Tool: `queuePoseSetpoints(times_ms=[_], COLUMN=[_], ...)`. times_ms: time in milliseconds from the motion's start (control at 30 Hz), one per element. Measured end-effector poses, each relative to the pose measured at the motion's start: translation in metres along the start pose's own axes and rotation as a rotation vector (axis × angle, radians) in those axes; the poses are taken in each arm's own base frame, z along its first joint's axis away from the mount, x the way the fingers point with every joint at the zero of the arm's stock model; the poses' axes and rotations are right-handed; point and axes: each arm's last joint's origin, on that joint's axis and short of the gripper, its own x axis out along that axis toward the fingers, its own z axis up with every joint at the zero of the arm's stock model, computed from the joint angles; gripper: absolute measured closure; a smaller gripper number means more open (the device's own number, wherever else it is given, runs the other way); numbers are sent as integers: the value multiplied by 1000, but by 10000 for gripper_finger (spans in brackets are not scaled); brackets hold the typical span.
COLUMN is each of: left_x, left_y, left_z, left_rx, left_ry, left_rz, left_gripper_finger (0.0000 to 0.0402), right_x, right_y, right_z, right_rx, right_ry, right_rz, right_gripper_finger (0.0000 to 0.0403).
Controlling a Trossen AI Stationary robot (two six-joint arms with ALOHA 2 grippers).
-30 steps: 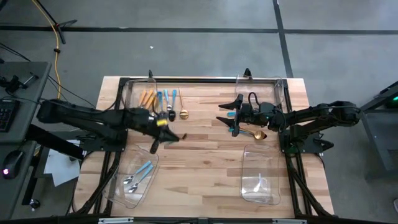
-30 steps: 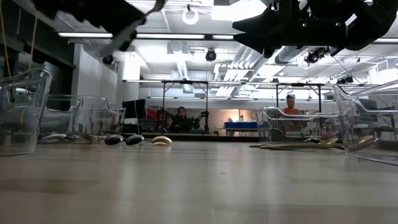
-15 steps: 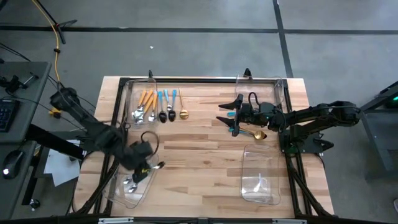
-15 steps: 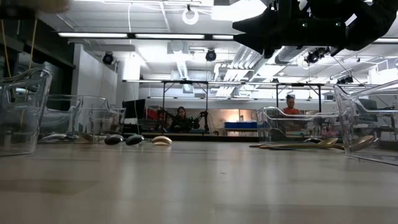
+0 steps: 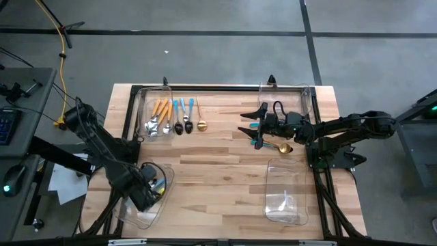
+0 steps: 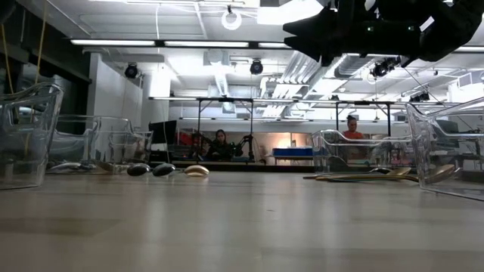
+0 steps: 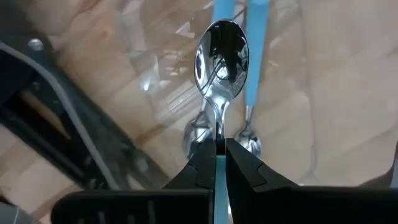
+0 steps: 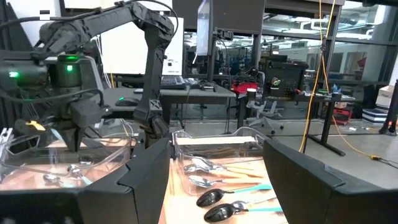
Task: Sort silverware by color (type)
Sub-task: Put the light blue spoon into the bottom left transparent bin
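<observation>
- Light-blue-handled silver spoon (image 7: 221, 56): clamped in left hand (image 7: 221, 163), hung over clear plastic bin (image 5: 130, 213) of matching spoons, for sorted release.
- Right hand (image 5: 254, 127): fingers apart, waiting above table (image 5: 218, 171).

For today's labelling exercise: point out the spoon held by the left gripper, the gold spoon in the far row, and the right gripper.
light-blue-handled spoon (image 7: 222, 50), left wrist view, bowl.
gold spoon (image 5: 202, 126), high view, bowl.
right gripper (image 5: 247, 125), high view, between its open fingertips.
</observation>
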Motion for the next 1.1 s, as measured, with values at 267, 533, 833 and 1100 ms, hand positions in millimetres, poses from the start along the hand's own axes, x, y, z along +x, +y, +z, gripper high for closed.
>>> queuePoseSetpoints(times_ms=[267, 533, 833, 1100], left_x=[21, 38, 51, 71], left_y=[-16, -22, -26, -25], left_z=[1, 1, 2, 2], left_rx=[-90, -137, -126, -108], left_ry=[-87, -110, -114, -67], left_rz=[33, 106, 143, 75], left_gripper_finger=[401, 401, 401, 398], right_x=[0, 0, 0, 0], right_y=[0, 0, 0, 0], right_z=[2, 2, 4, 4], right_rx=[-2, -19, -29, -42], right_ry=[-24, -24, -40, -40], right_rz=[-1, 2, 0, -1], right_gripper_finger=[160, 160, 160, 160])
